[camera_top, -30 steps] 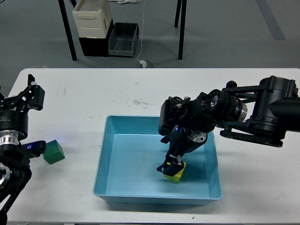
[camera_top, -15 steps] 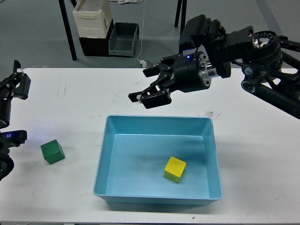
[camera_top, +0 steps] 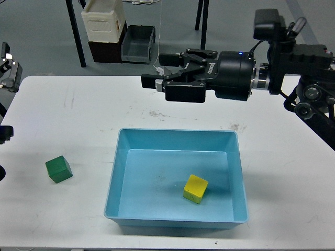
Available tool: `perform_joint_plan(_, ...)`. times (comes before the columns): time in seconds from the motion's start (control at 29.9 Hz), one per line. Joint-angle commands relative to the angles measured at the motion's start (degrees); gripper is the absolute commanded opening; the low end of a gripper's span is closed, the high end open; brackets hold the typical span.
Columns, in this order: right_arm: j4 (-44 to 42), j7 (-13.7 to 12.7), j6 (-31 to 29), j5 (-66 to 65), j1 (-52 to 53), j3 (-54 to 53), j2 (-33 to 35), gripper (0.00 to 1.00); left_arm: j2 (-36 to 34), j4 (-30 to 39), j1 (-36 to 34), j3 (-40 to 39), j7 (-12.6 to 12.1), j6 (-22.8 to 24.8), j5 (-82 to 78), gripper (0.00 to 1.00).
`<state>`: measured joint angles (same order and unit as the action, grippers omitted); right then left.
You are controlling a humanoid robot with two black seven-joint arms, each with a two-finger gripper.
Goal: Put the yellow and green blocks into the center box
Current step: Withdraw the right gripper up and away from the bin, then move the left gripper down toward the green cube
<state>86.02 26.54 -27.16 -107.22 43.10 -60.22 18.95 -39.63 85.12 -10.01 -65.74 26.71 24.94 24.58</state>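
Observation:
The yellow block (camera_top: 195,189) lies inside the light blue tray (camera_top: 175,133), right of its middle and near the front wall. The green block (camera_top: 58,169) sits on the white table, left of the tray and apart from it. My right gripper (camera_top: 155,70) is open and empty. It hangs high above the table behind the tray's far rim, pointing left. Of my left gripper (camera_top: 6,102) only two finger parts show at the left edge, far apart, well away from the green block.
On the floor behind the table stand a cream-white container (camera_top: 102,21) and a small dark bin (camera_top: 137,44), between black table legs (camera_top: 77,39). A white cable (camera_top: 158,47) hangs down to the floor there.
My right gripper let go of the yellow block in the tray, rose and drew back behind the tray. My left arm pulled back to the left, away from the green block.

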Motion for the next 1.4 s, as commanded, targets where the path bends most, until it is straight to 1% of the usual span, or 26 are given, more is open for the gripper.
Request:
perform_joint_plan(0.0,0.1,-1.0,0.2,2.2,-5.8,-9.3,-0.8,0.98,-1.5,-0.6,-1.8,-0.1,0.7,-2.5,-10.7,1.00)
perform_joint_plan(0.07,0.2,-2.2,1.1,5.9,-8.9,-13.9,-1.6,0.98,-2.2,-1.9,-3.2,-0.1,1.1,-6.6,-20.0,1.00)
perform_joint_plan(0.13,0.1,-4.8,3.4,9.5,-11.4,-17.1,-2.1,0.98,-2.2,-3.1,-4.3,-0.1,1.2,-10.4,-29.7,1.00)
perform_joint_plan(0.2,0.1,-7.9,7.8,13.3,-13.3,-19.0,-2.1,0.98,-2.3,-3.9,-5.1,-0.1,1.3,-12.2,-37.6,1.00)
perform_joint_plan(0.23,0.1,-9.4,10.4,16.0,-14.5,-19.5,-2.1,0.98,-2.3,-4.0,-5.3,-0.1,1.3,-12.3,-40.8,1.00)
perform_joint_plan(0.27,0.2,-10.0,12.5,18.2,-15.7,-19.7,-1.8,0.98,-2.3,-3.9,-5.4,-0.2,1.3,-12.3,-43.2,1.00)
perform_joint_plan(0.33,0.2,-10.2,15.3,23.4,-18.0,-20.1,-0.9,0.98,-2.3,-3.9,-5.5,-0.3,1.3,-12.1,-46.5,1.00)
perform_joint_plan(0.43,0.3,-10.2,17.1,28.5,-22.1,-22.7,-0.4,0.99,-2.7,-3.8,-6.3,-0.3,1.3,-12.5,-50.9,1.00)
perform_joint_plan(0.53,0.2,-10.0,17.6,30.0,-27.3,-27.0,-1.1,0.99,-5.5,-2.9,-7.1,0.5,1.3,-12.8,-65.7,1.00)
perform_joint_plan(0.6,0.2,-9.9,17.8,30.5,-30.6,-30.0,-1.5,0.99,-5.8,-2.5,-7.3,0.4,1.3,-12.0,-75.6,1.00)
perform_joint_plan(0.7,0.3,-9.9,17.8,34.8,-35.2,-33.6,-2.9,0.99,-6.2,-2.5,-7.4,0.6,1.3,-10.7,-82.9,1.00)
perform_joint_plan(0.77,0.4,-9.9,17.8,39.6,-37.5,-34.1,-3.0,0.99,-7.7,-2.4,-7.4,0.6,1.3,-6.8,-86.8,1.00)
perform_joint_plan(0.87,0.3,-10.0,17.8,45.8,-39.3,-34.8,-3.0,0.99,-11.4,-1.4,-9.3,0.6,1.3,1.7,-90.8,1.00)
perform_joint_plan(0.9,0.3,-10.0,17.8,47.0,-39.6,-35.1,-3.0,0.99,-12.1,-0.8,-10.1,0.6,1.3,3.1,-91.9,1.00)
perform_joint_plan(1.0,0.2,-10.0,17.9,48.8,-40.6,-36.1,-3.0,0.99,-14.7,1.4,-11.5,0.8,1.3,3.1,-97.9,1.00)
perform_joint_plan(1.07,0.2,-9.9,17.9,48.8,-41.6,-35.7,-3.0,0.99,-17.1,2.2,-11.8,1.0,1.3,3.1,-105.7,1.00)
perform_joint_plan(1.17,0.2,-9.9,17.9,48.9,-43.4,-35.7,-3.2,0.99,-18.3,3.1,-12.8,3.2,1.3,3.1,-116.4,1.00)
perform_joint_plan(1.27,0.0,-9.8,17.9,48.9,-44.6,-35.9,-3.2,0.99,-18.6,3.5,-15.6,8.5,1.3,3.1,-124.0,1.00)
perform_joint_plan(1.37,0.0,-9.8,17.9,48.9,-45.6,-36.3,-3.1,0.99,-20.0,3.4,-19.9,15.9,1.3,3.1,-128.2,1.00)
